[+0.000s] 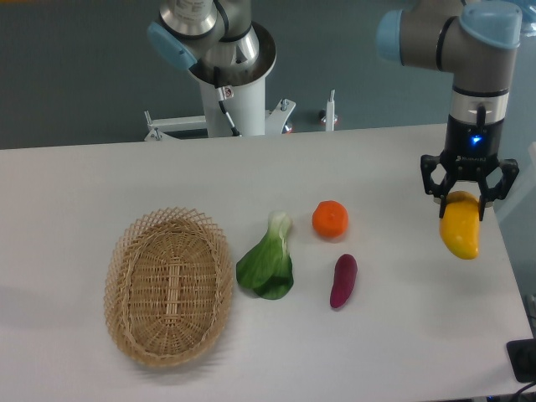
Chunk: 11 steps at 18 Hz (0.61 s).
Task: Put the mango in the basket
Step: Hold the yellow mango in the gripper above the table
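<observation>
While the mango [461, 234] hangs clamped by its top in my pincer [466, 201], far right of the basket [167, 285], its smooth, heavy body could slip free or clip the orange [330, 219] crossing over.

- A flat, white, matte worktop [84, 184] is seen, with its far edge set against a grey-blue wall.
- An oval, light tan woven wicker basket [168, 286] with a lacy looped rim is laid on the left part of it.
- A green leafy vegetable with a pale stalk [267, 262] is placed just right of the basket.
- A round orange fruit [330, 219] is set further right, near the middle.
- A small, elongated purple sweet potato [343, 280] is laid just in front of the orange fruit.
</observation>
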Motion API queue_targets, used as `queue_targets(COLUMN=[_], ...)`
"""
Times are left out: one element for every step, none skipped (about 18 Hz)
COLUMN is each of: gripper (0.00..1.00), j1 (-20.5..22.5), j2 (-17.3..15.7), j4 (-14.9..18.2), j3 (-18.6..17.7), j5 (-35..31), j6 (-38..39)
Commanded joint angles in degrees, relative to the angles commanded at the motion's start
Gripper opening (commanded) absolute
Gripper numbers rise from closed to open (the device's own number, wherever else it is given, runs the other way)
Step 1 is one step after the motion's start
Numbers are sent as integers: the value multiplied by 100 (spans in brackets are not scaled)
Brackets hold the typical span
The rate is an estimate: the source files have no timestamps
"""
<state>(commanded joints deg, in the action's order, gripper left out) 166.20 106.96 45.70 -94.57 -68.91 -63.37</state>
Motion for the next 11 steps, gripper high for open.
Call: queue_targets(gripper=[48,48,48,48,48,48,48,48,48,48,48], j1=[0,0,0,0,9,17,18,18,-9,-35,-79], j2=[0,0,0,0,0,0,0,0,0,0,9], j4=[0,0,0,0,0,0,0,0,0,0,0], j3=[0,0,17,9,0,0,0,0,0,-26,-35], j5=[0,0,0,0,0,0,0,0,-9,-9,-35], j6=[0,0,0,0,0,-9,0,0,9,44,70])
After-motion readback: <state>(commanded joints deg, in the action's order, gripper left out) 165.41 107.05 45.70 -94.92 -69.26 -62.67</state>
